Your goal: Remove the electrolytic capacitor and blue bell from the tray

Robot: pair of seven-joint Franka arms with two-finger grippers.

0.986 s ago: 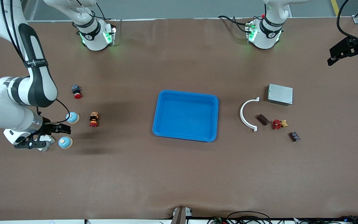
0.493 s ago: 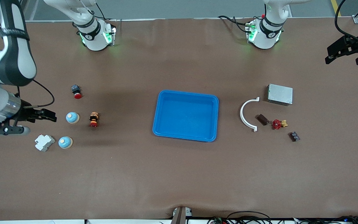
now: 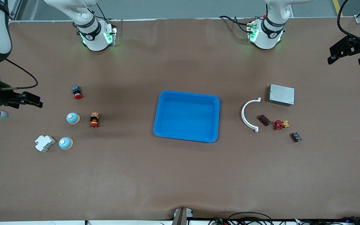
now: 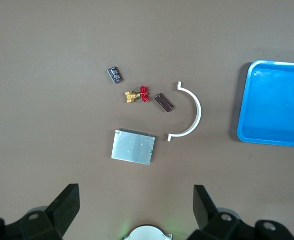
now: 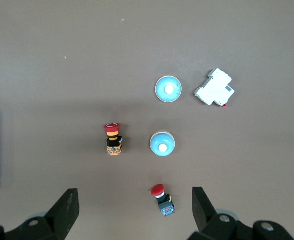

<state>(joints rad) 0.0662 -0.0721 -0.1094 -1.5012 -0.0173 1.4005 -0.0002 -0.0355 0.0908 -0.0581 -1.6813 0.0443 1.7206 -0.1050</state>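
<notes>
1. Your tray [image 3: 186, 116] sits mid-table with nothing in it, so by my reading both removals are done.
2. Two blue bells lie on the table toward the right arm's end: one blue bell [image 3: 73, 118] just beside the red-capped push button [image 3: 94, 120], the second blue bell [image 3: 65, 143] nearer the front camera, just beside the white clip-on block [image 3: 44, 143].
3. The electrolytic capacitor [image 3: 296, 137] appears to be the small dark cylinder toward the left arm's end, near the red valve [image 3: 280, 124]; too small to be certain.
4. Your right gripper [image 3: 27, 99] hangs with fingers spread wide and nothing between them, over bare table well apart from the bells.
5. Your left gripper [image 3: 348, 51] waits, jaws wide and holding nothing, over the table's edge, apart from the grey metal box [image 3: 281, 94].
</notes>
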